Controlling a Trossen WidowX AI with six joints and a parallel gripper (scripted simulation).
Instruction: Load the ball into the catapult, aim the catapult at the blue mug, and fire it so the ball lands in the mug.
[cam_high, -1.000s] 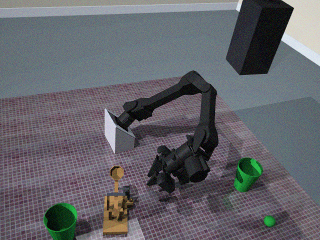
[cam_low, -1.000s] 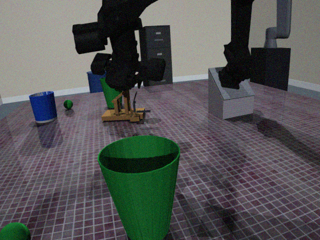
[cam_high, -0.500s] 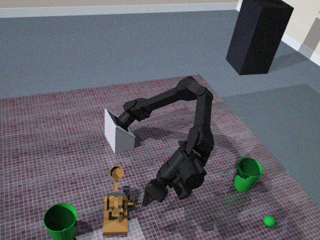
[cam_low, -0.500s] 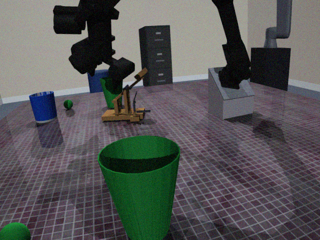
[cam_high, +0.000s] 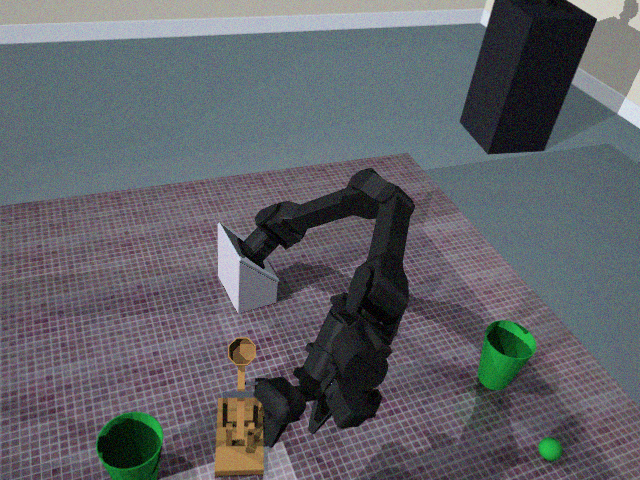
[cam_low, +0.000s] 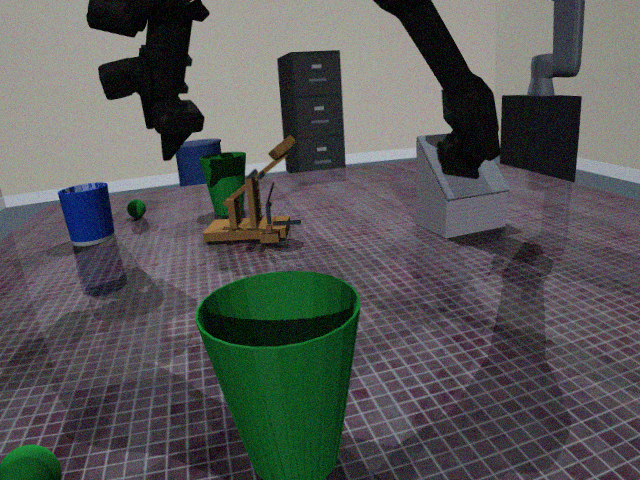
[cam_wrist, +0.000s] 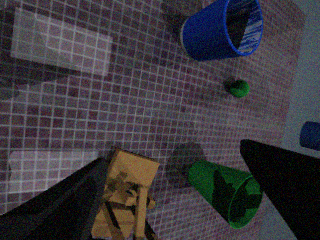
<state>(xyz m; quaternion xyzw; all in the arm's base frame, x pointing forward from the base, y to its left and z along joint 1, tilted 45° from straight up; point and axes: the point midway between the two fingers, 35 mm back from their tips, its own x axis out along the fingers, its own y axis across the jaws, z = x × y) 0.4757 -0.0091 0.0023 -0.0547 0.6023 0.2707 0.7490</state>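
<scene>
Evidently, the catapult's cup is unloaded, and the jaws stand wide apart with nothing between them.

The catapult (cam_high: 239, 465) (cam_low: 245, 232) (cam_wrist: 135, 167) looks like light, stiff wood, likely to skid if nudged; the low base block seems the place to take hold, the slim throwing arm (cam_high: 241, 378) (cam_low: 269, 167) being easier to strain; a ball would probably be light, smooth and quick to roll, best pinched across its middle; the gripper (cam_high: 294, 428) (cam_low: 173, 144) (cam_wrist: 173, 154) is above the table, close to the catapult; the blue mug (cam_low: 86, 214) (cam_wrist: 212, 32) stands upright, apart from the catapult; whether a ball lies inside it, I cannot tell; counted: one catapult, one blue mug, two green cups (cam_high: 506, 356) (cam_low: 279, 392) (cam_wrist: 205, 182), two green balls (cam_high: 550, 448) (cam_low: 136, 209) (cam_wrist: 240, 88), both on the table; which ball is meant for loading, I cannot tell.
</scene>
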